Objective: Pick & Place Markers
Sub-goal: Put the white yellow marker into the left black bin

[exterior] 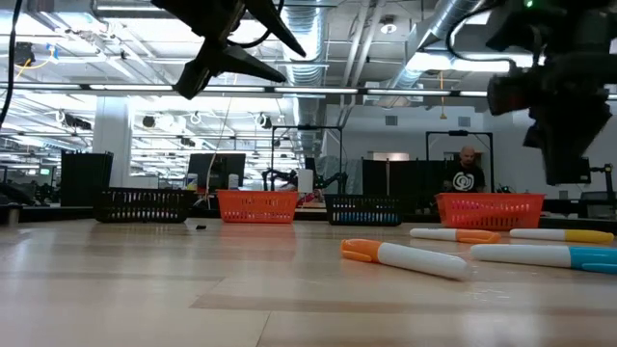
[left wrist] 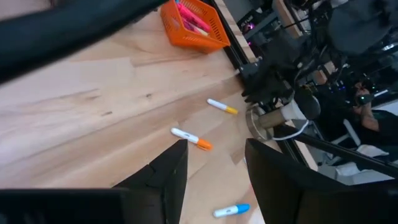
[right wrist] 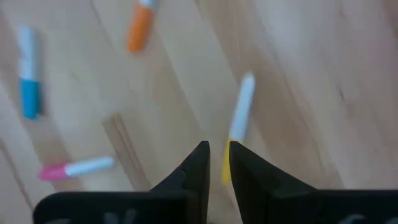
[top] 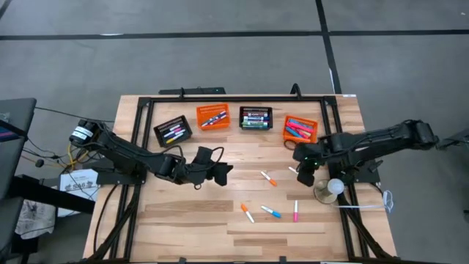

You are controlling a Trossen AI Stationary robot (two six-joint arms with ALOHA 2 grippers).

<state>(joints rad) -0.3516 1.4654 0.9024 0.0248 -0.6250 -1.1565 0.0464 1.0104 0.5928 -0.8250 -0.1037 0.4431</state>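
Near the surface's [top: 183, 220] right edge we see the right gripper [right wrist: 214, 163] clenched over a yellow-capped marker [right wrist: 238, 123] — left gripper [left wrist: 214, 171] released, mid-surface.

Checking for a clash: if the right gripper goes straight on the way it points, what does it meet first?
Most likely the yellow-capped marker, lying right ahead of the nearly shut right gripper; the gap between them is unclear.

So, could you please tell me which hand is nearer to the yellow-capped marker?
The right hand: it hangs directly over the yellow-capped marker, fingers nearly shut above its yellow end. The left hand hovers farther off across the table, beyond the orange-capped marker.
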